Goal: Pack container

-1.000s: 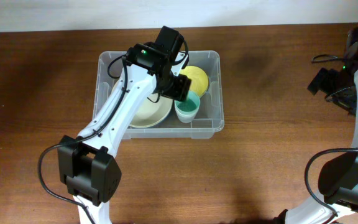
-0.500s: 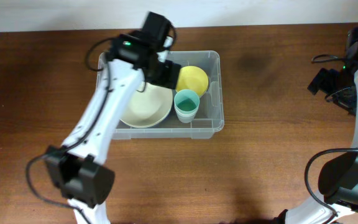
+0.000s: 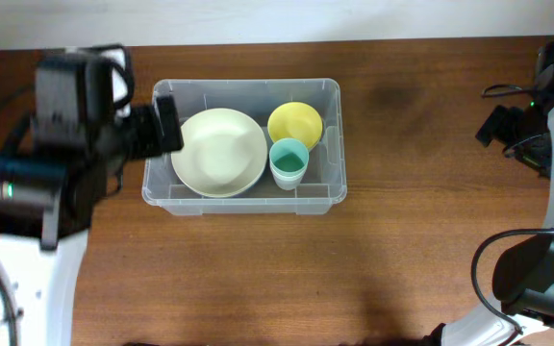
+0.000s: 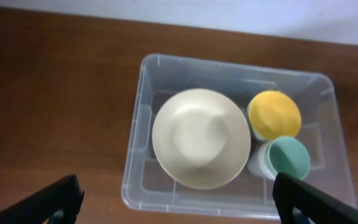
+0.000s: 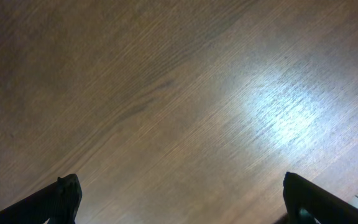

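The container [image 3: 244,204] is a clear plastic bin on the wooden table. It holds a cream plate [image 3: 219,152], a yellow bowl [image 3: 294,123] and a teal cup [image 3: 289,161]. My left gripper [image 3: 165,126] is open and empty, hovering high by the bin's left end and blurred. In its wrist view the container [image 4: 143,118], cream plate [image 4: 201,138], yellow bowl [image 4: 275,114] and teal cup [image 4: 289,155] lie below the wide-apart left gripper [image 4: 178,202]. My right gripper [image 3: 500,125] sits at the far right edge. The right gripper [image 5: 182,199] is open over bare wood.
Brown wooden table [image 3: 402,250] surrounds the bin on all sides. A pale wall strip [image 3: 277,19] runs along the far edge. The right arm's base and cables [image 3: 537,279] stand at the right edge. The left arm's body [image 3: 37,211] fills the left side.
My left arm has pulled out from over the bin toward the left and up, its jaws spreading to full width. The cream plate now shows whole. The right arm is unmoved.
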You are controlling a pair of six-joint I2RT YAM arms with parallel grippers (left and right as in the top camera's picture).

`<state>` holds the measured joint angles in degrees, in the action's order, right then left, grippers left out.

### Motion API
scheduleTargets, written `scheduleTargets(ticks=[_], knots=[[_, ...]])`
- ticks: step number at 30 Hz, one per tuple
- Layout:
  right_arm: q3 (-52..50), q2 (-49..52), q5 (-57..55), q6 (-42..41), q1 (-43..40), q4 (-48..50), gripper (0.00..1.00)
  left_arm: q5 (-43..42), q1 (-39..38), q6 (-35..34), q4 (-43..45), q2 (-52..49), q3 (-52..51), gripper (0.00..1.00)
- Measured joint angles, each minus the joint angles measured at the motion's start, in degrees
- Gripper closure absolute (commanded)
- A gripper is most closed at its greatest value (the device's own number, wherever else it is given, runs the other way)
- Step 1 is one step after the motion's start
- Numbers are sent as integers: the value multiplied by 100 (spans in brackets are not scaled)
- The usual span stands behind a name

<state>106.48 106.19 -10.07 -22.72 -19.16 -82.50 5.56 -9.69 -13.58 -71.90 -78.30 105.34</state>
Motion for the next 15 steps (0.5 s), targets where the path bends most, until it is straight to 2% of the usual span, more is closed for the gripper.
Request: scheduleTargets(ticks=[7,15], knots=[[0,0,0,2,0,0,1,-66,2,-247,-116,109,-1113,0],[0,0,0,0,0,0,1,-203,0,-295,-243,74,-1252,0]])
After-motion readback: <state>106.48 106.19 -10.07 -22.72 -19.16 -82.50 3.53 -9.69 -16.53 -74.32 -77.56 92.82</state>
